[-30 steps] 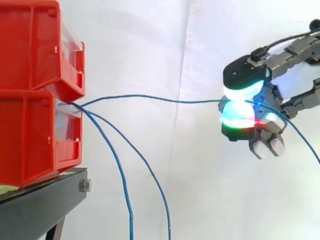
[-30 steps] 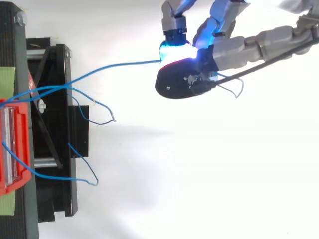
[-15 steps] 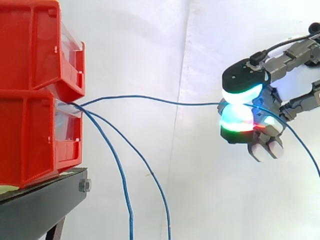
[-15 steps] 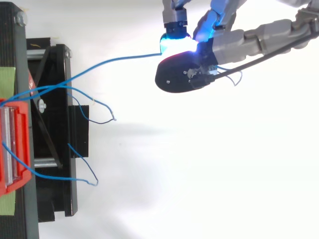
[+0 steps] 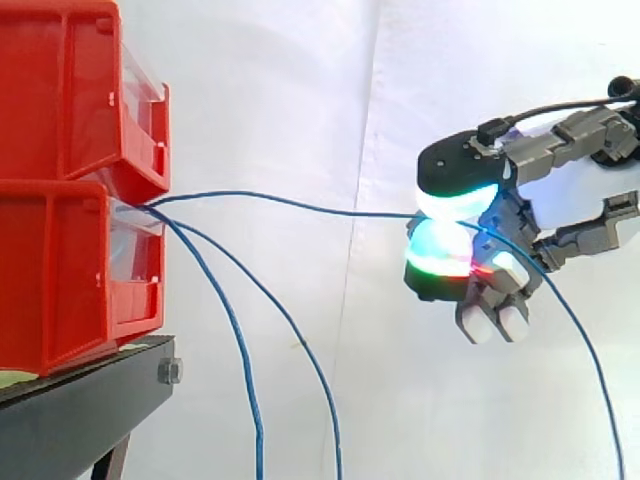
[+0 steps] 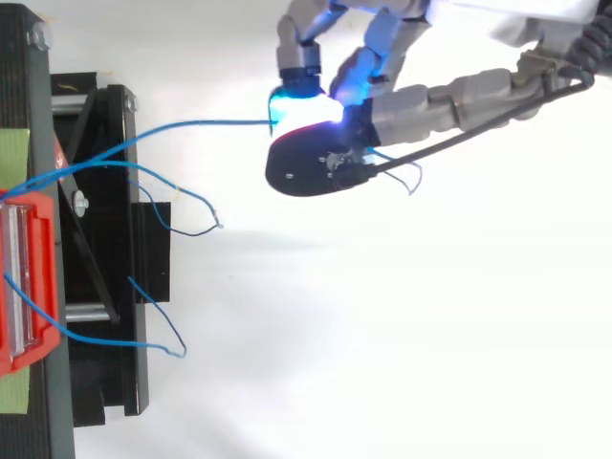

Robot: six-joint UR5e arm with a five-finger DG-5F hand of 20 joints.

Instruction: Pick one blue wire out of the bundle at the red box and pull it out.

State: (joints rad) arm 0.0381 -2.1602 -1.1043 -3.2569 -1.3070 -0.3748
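At the left, two red bins [image 5: 70, 190] are sitting stacked on the black stand [image 5: 80, 410], and the bundle is coming out of the front of the lower bin. Two loose blue wires [image 5: 245, 360] are drooping from there, down and to the right past the stand's edge. From above, their free ends are curling over the stand's frame, apart from each other. One blue wire [image 5: 300, 204] is leaving the same spot and running rightward in a shallow arc, almost level, across the white curtain [image 5: 300, 90], well clear of the drooping ones. Further right it is passing straight into the hand [image 5: 462, 166], which is reaching in from the right edge. The fingers are curling in and two glowing fingertips [image 5: 440, 258] are pressing together, one above and one below, with the wire pinched in the narrow seam between them. The upper pad is shining cyan and the lower one is showing cyan, green and red. In the top view the wire [image 6: 191, 126] is meeting the hand [image 6: 421, 100] at its bright tip. Beyond the pinch, the wire's tail is emerging on the hand's right side and falling away steeply toward the lower right corner.
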